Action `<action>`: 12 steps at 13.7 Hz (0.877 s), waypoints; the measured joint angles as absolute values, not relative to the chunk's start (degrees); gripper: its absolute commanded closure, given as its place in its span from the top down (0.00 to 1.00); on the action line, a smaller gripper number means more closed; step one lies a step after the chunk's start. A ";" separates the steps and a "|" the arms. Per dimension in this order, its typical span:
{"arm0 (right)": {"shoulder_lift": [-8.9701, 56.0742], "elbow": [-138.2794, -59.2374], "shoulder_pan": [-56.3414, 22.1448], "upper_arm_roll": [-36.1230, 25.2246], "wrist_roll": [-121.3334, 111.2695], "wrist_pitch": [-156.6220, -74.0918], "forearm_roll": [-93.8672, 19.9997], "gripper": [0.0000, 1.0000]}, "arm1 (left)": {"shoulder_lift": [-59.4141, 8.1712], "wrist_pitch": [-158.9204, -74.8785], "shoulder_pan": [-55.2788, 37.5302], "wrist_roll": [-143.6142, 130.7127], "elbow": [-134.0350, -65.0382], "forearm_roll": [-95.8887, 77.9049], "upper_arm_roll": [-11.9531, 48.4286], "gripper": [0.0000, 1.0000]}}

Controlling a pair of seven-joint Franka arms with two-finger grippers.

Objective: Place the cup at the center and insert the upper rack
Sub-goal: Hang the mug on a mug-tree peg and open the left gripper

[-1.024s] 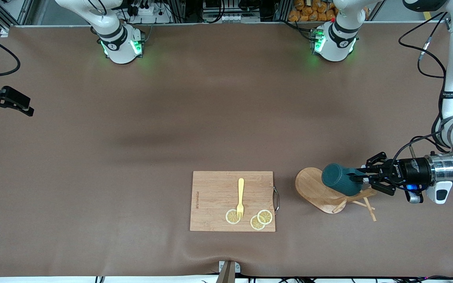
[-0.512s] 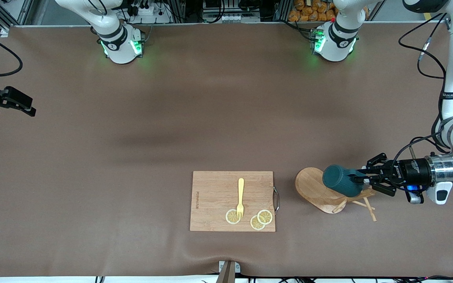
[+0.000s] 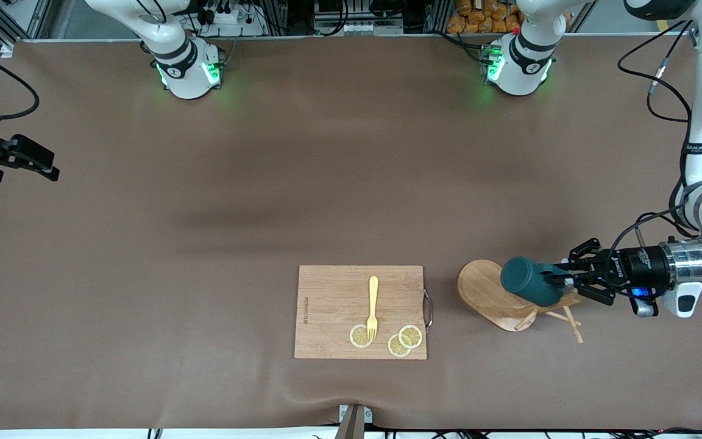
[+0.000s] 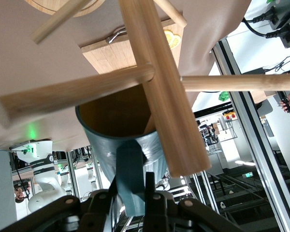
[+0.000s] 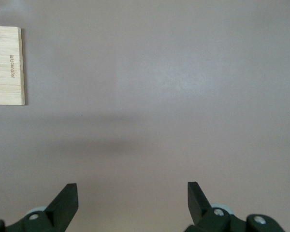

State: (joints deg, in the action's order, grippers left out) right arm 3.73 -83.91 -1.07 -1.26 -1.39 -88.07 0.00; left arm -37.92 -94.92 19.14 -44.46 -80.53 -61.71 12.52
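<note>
While the left pincer (image 3: 561, 281) grips the cup (image 3: 529, 280) by its handle on the rack (image 3: 488, 291), it has barely shifted; release is pending. Right pincer (image 3: 25, 164) waits open at the bench (image 3: 326, 183) edge.

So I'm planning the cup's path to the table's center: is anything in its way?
Yes. A peg of the upper rack is inside the cup, held by the left gripper.
</note>
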 measured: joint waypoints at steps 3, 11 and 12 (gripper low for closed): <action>3.95 -83.91 -1.20 -1.23 -1.39 -88.08 0.00 1.00 | -38.09 -94.92 19.15 -44.46 -80.33 -61.71 12.50 0.00; 4.84 -83.92 -1.20 -1.23 -1.39 -88.14 0.00 1.00 | -38.74 -94.93 19.17 -44.43 -80.06 -61.71 12.48 0.65; 4.84 -83.92 -1.20 -1.23 -1.39 -88.14 0.00 1.00 | -38.80 -94.93 19.17 -44.43 -80.05 -61.71 12.48 0.70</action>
